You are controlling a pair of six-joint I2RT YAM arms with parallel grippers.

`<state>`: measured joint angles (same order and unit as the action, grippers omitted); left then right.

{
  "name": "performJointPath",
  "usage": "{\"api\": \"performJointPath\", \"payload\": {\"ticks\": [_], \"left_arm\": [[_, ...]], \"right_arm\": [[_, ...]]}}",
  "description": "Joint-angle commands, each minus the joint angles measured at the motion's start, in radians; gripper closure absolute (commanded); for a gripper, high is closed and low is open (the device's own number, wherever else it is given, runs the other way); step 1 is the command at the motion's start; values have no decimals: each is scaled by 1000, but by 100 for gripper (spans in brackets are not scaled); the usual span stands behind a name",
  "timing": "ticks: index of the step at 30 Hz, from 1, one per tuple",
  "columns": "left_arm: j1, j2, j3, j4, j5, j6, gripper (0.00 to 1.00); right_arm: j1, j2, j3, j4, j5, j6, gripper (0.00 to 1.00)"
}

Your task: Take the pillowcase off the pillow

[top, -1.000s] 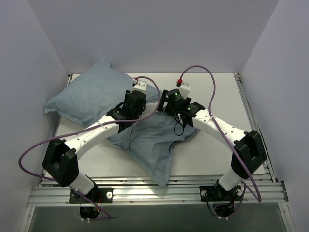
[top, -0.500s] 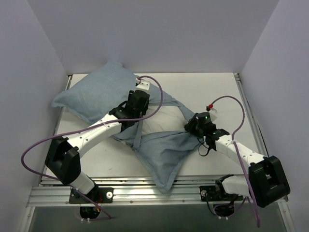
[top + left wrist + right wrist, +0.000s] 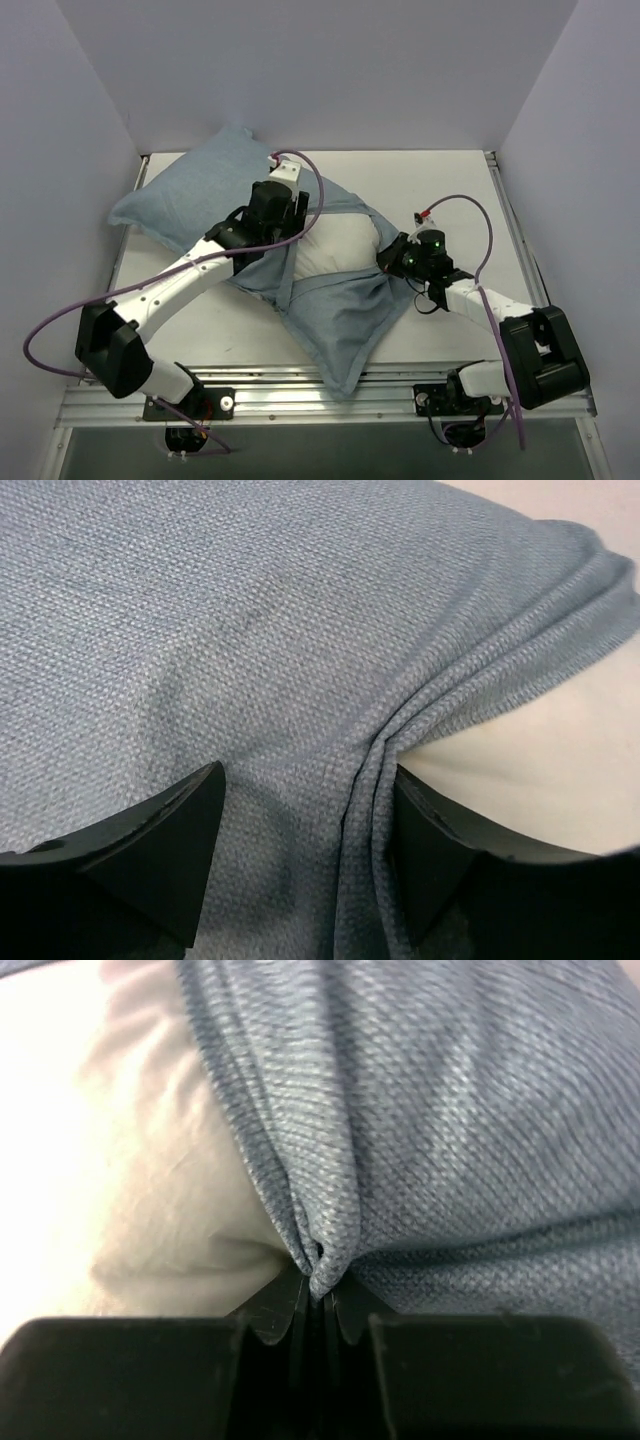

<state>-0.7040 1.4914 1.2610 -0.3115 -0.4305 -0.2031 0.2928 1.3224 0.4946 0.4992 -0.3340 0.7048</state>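
- White table (image 3: 440, 180), grey walls; the pillowcase (image 3: 190, 195) sprawls across it, with the pillow (image 3: 335, 245) bare at the middle opening.
- Right gripper (image 3: 318, 1300) is clamped tight on a bunched case edge, touching the pillow.
- Left gripper (image 3: 305, 780) gapes wide and grips nothing; a case fold lies between its jaws.
- Risk: the thin pinch may slip under a pull, or the unpinned pillow may drag along.

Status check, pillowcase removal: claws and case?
Right claw shut on a pillowcase fold. Left claw open, astride bunched fabric. White pillow showing at the opening, case not yet off. No obstruction seen.
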Motion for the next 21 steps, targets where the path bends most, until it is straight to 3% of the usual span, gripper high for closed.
{"api": "performJointPath", "payload": {"ticks": [1, 4, 10, 17, 21], "left_arm": [[-11, -98, 29, -57, 67, -9, 24], [-43, -154, 46, -55, 82, -4, 22], [-210, -155, 126, -31, 72, 48, 20], [-301, 18, 208, -33, -26, 47, 20], [-301, 92, 218, -32, -108, 27, 13]], "right_arm": [[26, -23, 48, 42, -95, -96, 100], [51, -29, 77, 44, -94, -106, 100], [92, -49, 84, 50, -51, -103, 100], [108, -71, 97, 47, -40, -111, 100], [112, -80, 110, 24, -27, -122, 100]]}}
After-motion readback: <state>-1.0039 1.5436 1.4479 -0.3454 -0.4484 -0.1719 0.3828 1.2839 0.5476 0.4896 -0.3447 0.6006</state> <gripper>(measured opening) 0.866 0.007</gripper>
